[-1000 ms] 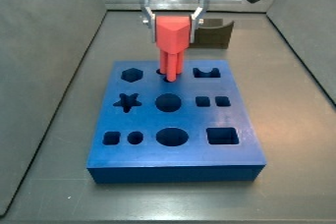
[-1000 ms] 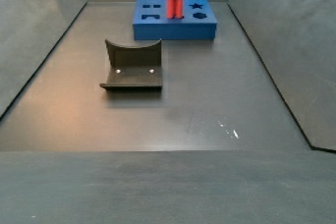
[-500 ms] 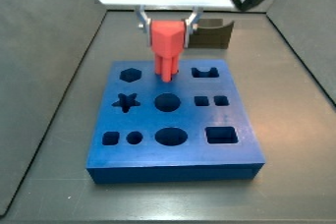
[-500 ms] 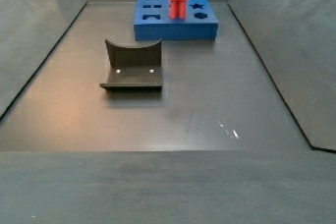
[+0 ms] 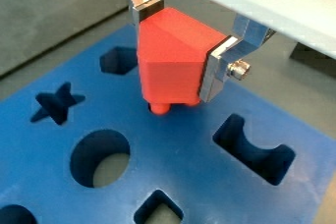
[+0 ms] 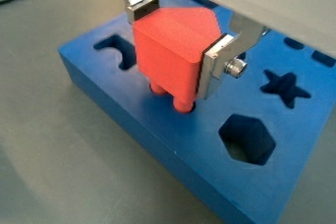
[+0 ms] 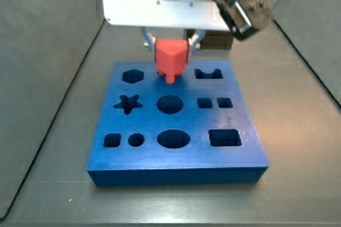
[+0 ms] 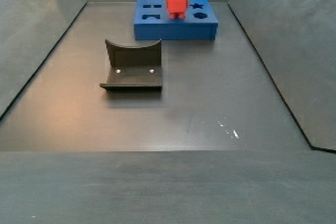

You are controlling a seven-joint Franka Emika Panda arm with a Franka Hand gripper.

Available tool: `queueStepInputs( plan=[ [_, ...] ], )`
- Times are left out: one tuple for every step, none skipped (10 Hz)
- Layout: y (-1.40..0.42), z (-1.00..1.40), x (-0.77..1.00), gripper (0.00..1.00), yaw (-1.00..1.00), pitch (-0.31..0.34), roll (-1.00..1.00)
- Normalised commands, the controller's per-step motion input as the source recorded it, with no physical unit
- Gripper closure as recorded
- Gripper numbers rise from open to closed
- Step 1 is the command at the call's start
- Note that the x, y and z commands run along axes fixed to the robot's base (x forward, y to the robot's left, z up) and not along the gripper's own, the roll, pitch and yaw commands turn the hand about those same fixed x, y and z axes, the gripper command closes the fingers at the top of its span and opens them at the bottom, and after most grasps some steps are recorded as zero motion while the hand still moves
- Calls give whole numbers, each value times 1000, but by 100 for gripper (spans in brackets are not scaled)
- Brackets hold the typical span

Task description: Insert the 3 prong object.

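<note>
**Prongs Down, Block Upright Over the Back Row**

The gripper hung over the far end of the blue board, and its fingers were pinching the 3 prong object from two opposite sides, silver plates flat against the red flanks. In both wrist views the red block stood upright between them, long axis running straight down from the fingers toward the board, short prongs at its lower end.

That was the relation that counted: block directly below the fingers, board directly below the block. In a wrist view the prongs were already partway into their holes, their tips below the blue surface. The curved cutout lay just beside it on one side, the hexagon cutout on the other.

In a side view the block stood in the back row between those two openings. My read: a straight descent along that upright axis should seat it, provided the prongs sit square in their holes. Well apart on the tabletop, the fixture stood unused.
</note>
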Motion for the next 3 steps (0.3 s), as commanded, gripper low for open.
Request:
queueStepInputs(
  plan=[
    [-137, -363, 97, 100, 0, -34, 57],
    [-54, -134, 0, 100, 0, -84, 0],
    [0, 0, 0, 100, 0, 0, 0]
  ],
)
